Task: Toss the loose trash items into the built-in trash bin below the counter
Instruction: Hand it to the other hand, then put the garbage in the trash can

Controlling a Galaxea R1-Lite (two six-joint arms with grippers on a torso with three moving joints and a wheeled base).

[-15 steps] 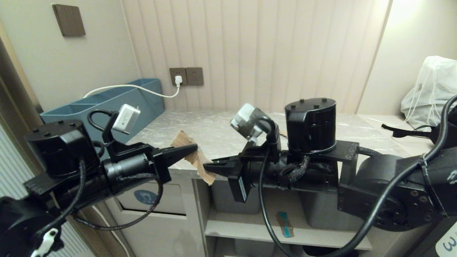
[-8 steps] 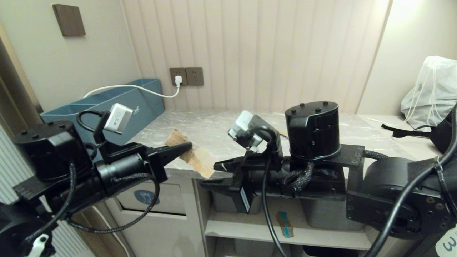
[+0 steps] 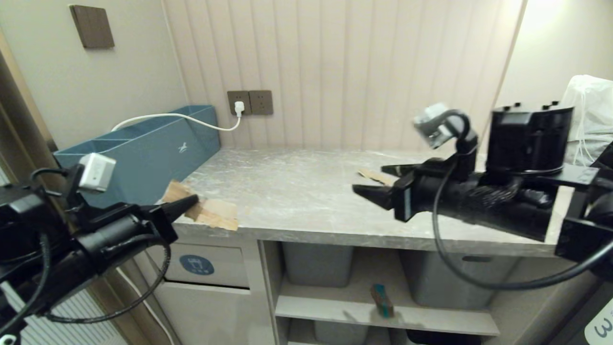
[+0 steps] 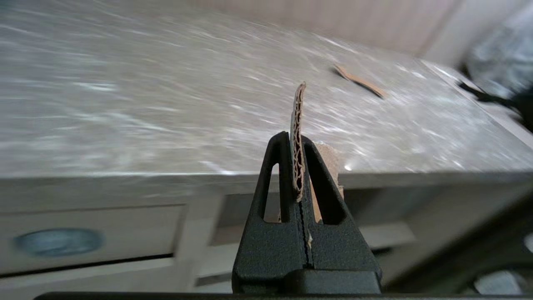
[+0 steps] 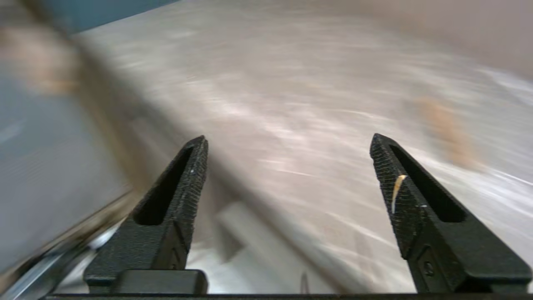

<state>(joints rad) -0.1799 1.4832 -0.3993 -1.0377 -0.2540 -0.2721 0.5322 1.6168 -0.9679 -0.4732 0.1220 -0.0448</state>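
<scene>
Grey marble-look stone is forming the tabletop (image 3: 297, 191), which is backed by a pale ribbed wall and is carrying a long blue box (image 3: 143, 148) at its left end. A torn brown cardboard scrap (image 3: 210, 213) is being held over the front left corner of the tabletop by the left claw (image 3: 189, 201), whose jaws are being pressed fully together on the scrap's edge, as the left wrist view is showing. The right claw (image 3: 378, 184) is being held above the right part of the tabletop with its jaws spread wide and nothing between them. A second cardboard scrap (image 3: 376, 176) is lying flat on the stone just beside that claw, and a teal-printed scrap (image 3: 381, 299) is resting on the shelf (image 3: 335, 306) below. The built-in trash bin (image 3: 206, 266), marked by its round blue sticker (image 3: 196, 264), is being seen shut, directly under the held scrap. The carrying step is judged to be in hand; next, the held scrap is needing to be lowered to the flap, the flap pushed inward, and the grip released.
</scene>
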